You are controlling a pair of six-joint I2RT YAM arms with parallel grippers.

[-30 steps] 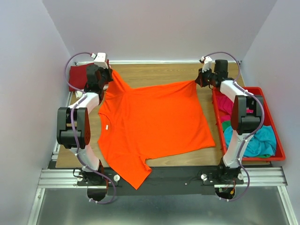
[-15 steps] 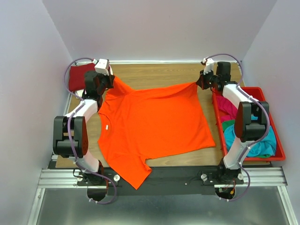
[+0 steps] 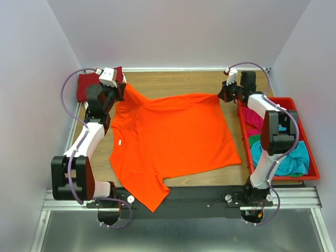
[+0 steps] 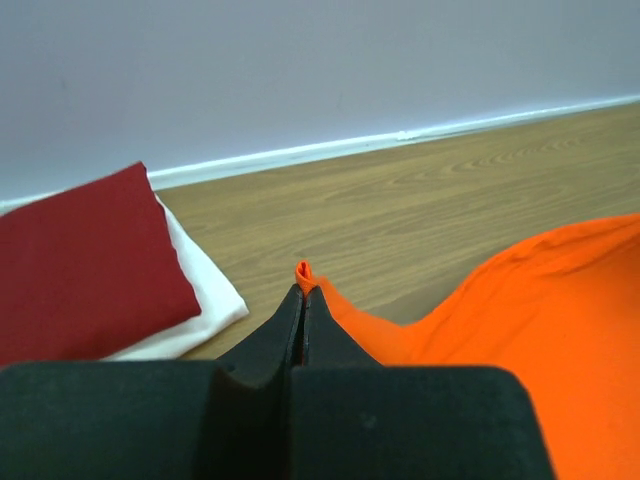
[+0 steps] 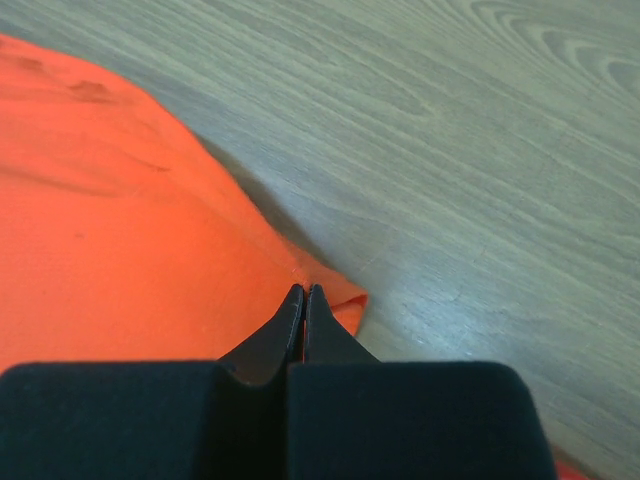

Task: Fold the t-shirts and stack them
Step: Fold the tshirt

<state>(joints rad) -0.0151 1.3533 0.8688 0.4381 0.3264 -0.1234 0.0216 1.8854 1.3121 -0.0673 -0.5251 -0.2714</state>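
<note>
Wood-grain worktop, pale walls on 3 sides. Orange t-shirt: 1, spread across the middle. Both my arms reach to the far edge. My left hand is pinched shut on its far-left tip, my right hand on its far-right corner. Folded dark red t-shirt over white t-shirt, far left.

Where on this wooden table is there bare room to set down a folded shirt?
Free: the bare wood strip between the back wall and the far hem of the bright orange cloth t-shirt. Crowded: the far-left corner, holding a folded dark red shirt, and the red plastic tray on the right, full of crumpled shirts.
</note>
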